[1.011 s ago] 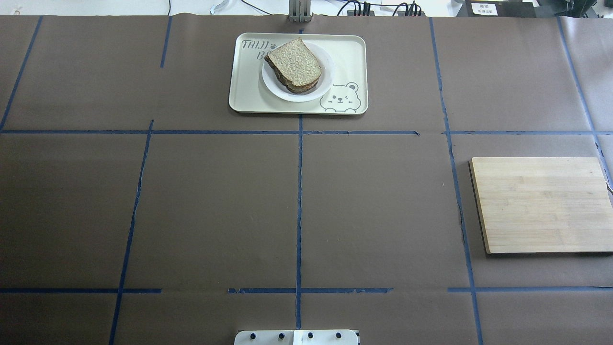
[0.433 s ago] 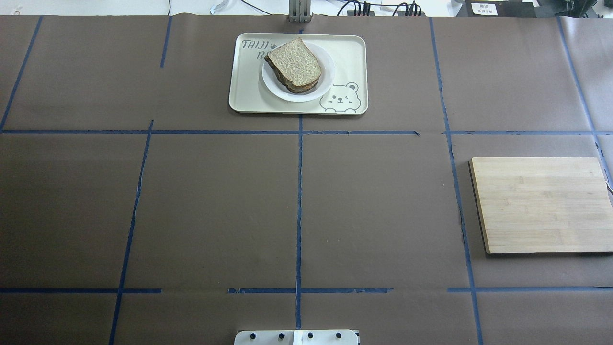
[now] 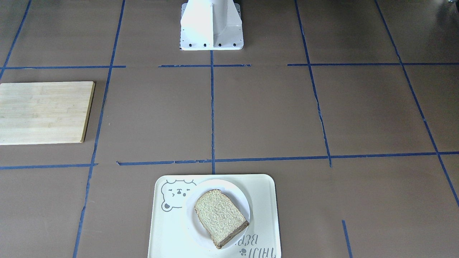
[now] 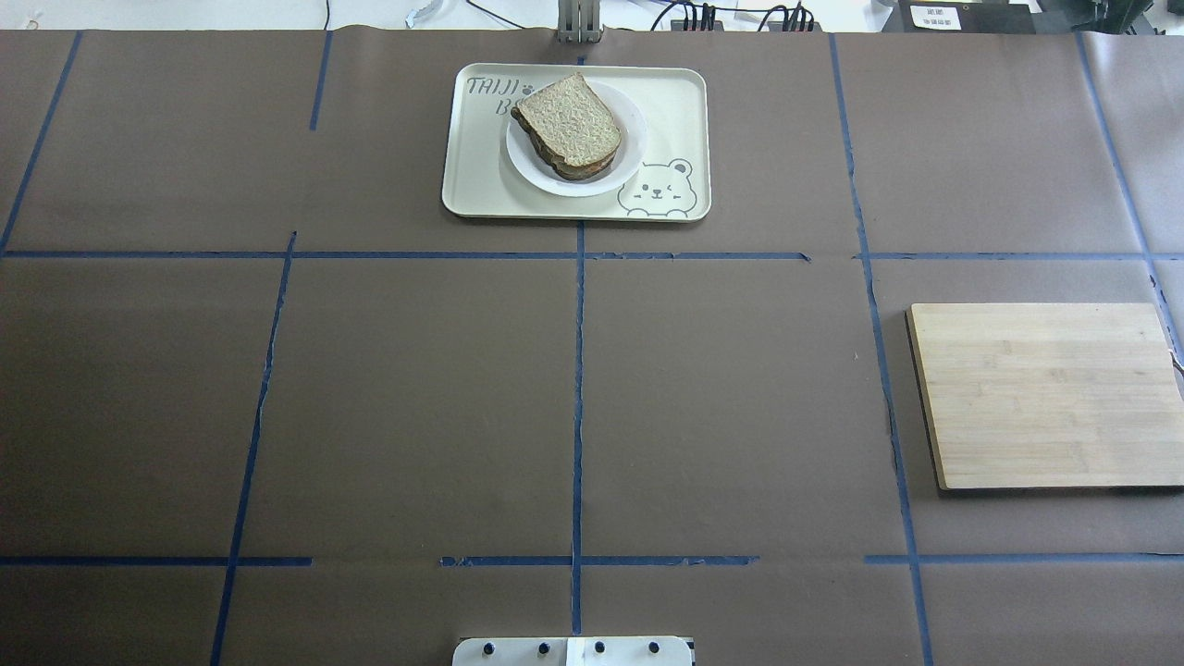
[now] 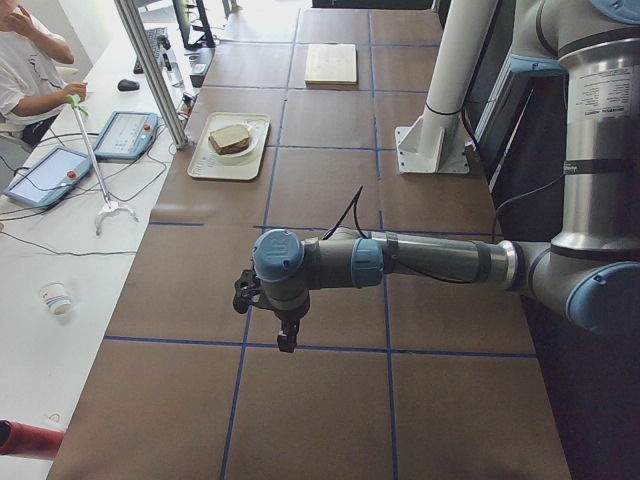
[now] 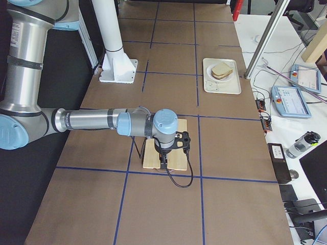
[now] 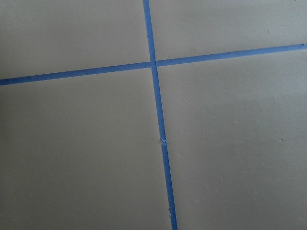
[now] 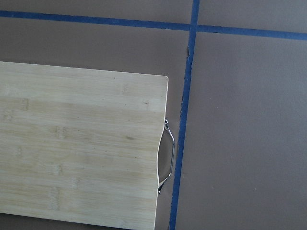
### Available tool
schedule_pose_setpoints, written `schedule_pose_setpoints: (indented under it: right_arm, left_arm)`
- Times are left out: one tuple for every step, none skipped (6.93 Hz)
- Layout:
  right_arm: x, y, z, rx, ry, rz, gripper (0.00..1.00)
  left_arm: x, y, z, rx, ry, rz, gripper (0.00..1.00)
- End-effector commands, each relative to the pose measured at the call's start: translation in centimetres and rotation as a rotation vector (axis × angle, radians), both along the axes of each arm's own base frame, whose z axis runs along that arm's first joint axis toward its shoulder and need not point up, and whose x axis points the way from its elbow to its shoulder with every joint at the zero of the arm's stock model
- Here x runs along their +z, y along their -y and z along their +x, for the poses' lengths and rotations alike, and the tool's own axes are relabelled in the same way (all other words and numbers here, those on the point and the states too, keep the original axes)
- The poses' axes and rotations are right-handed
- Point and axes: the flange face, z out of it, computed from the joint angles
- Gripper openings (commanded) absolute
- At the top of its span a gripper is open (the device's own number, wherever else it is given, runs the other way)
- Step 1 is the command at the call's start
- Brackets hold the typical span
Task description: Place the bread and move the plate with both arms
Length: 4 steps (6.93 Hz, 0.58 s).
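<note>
The speckled tan bread (image 4: pixel 569 122) lies on top of a darker layer on the small white plate (image 4: pixel 535 174). The plate sits on the cream bear tray (image 4: pixel 675 106) at the table's far middle. Bread (image 3: pixel 219 216), plate (image 3: pixel 238 196) and tray (image 3: pixel 267 204) also show in the front-facing view. My left gripper (image 5: pixel 287 340) shows only in the exterior left view, over bare table far from the tray; I cannot tell its state. My right gripper (image 6: pixel 163 164) shows only in the exterior right view, above the cutting board; I cannot tell its state.
A bamboo cutting board (image 4: pixel 1045 393) with a metal handle (image 8: pixel 168 155) lies at the table's right. The white pedestal base (image 3: pixel 211 25) stands at the near middle. Blue tape lines (image 7: pixel 153 64) cross the brown table. An operator (image 5: pixel 25 60) sits beyond the far edge.
</note>
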Motion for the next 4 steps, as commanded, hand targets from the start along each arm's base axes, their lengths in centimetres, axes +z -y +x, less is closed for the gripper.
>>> schedule_pose_setpoints:
  right_arm:
    - [-0.5, -0.3, 0.0, -0.003, 0.01, 0.01, 1.0]
    - [-0.4, -0.2, 0.0, -0.003, 0.01, 0.012, 1.0]
    - [-1.3, -0.6, 0.2, 0.002, 0.015, 0.024, 1.0]
    - [-1.5, -0.5, 0.1, 0.003, 0.015, 0.025, 1.0]
  left_arm:
    - [0.5, -0.3, -0.1, -0.001, 0.013, 0.016, 1.0]
    - [0.3, -0.2, -0.1, -0.001, 0.014, 0.02, 1.0]
    - [0.2, -0.3, -0.1, -0.001, 0.014, 0.02, 1.0]
    - [0.6, -0.8, -0.1, 0.0, 0.012, 0.012, 1.0]
